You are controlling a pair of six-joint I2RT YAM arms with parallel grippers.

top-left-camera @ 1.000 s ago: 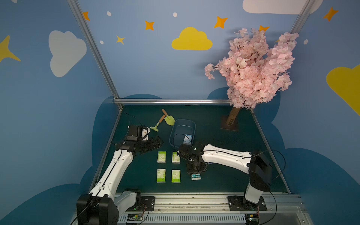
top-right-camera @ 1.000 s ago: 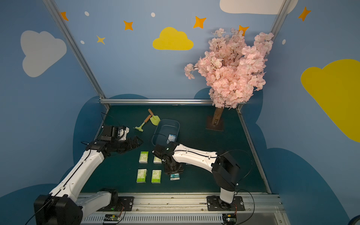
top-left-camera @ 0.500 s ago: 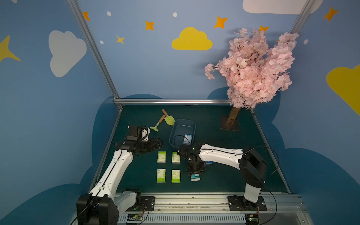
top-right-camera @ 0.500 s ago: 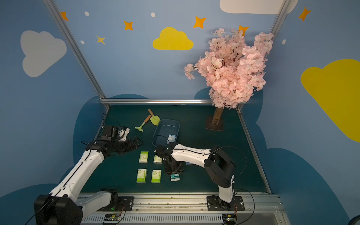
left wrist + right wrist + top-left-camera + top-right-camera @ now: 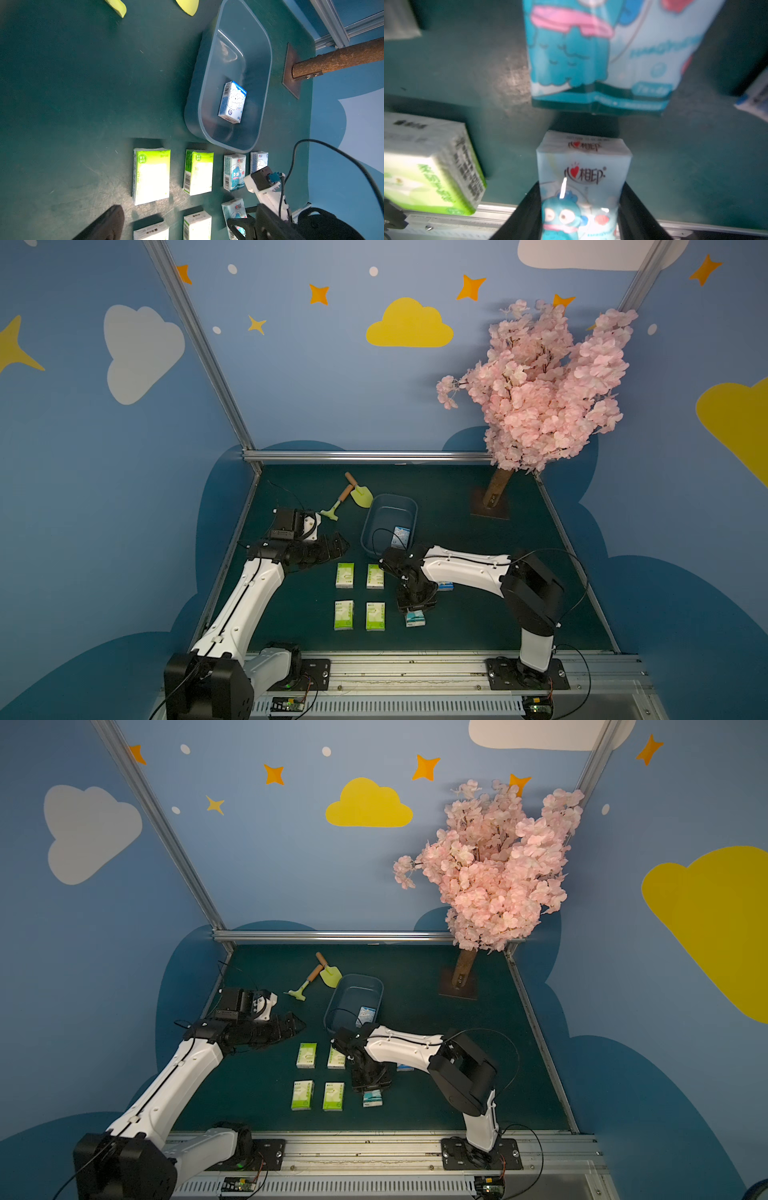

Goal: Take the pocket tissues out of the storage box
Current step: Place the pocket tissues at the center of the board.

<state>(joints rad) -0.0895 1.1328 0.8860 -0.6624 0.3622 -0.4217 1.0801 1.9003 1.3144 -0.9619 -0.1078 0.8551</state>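
1. the right arm (image 5: 469,568) has been refolded over the last second. its elbow has been swung in toward the middle of the bench (image 5: 478,635), while the right hand (image 5: 415,605) has been kept low over the same front spot.
2. the left arm (image 5: 257,593) has not been moved. the left hand (image 5: 334,545) is spread wide and empty, parked near the storage box (image 5: 368,531).
3. the storage box has been left in place. one boxed packet (image 5: 401,536), light blue, is still lying toward its near right corner and is judged the last to be fetched.
4. the four green-and-white packets (image 5: 344,575) are laid in a square on the bench, unshifted.
5. the front packet (image 5: 581,166), light blue with a cartoon, is framed by the right hand's fingers (image 5: 529,207). this placing is judged nearly finished.
6. the right hand is mostly covered by its own wrist in both top views, and its wrist view is blurred. whether the front packet is still pinched or already released cannot be told, nor whether it fully rests on the bench.
7. a covered packet (image 5: 234,175) is hidden beneath the right arm in both top views and shown only by the two wrist views. a half-covered packet (image 5: 445,585) peeks from under the forearm.
8. both fingers of the left hand are caught by its own camera.
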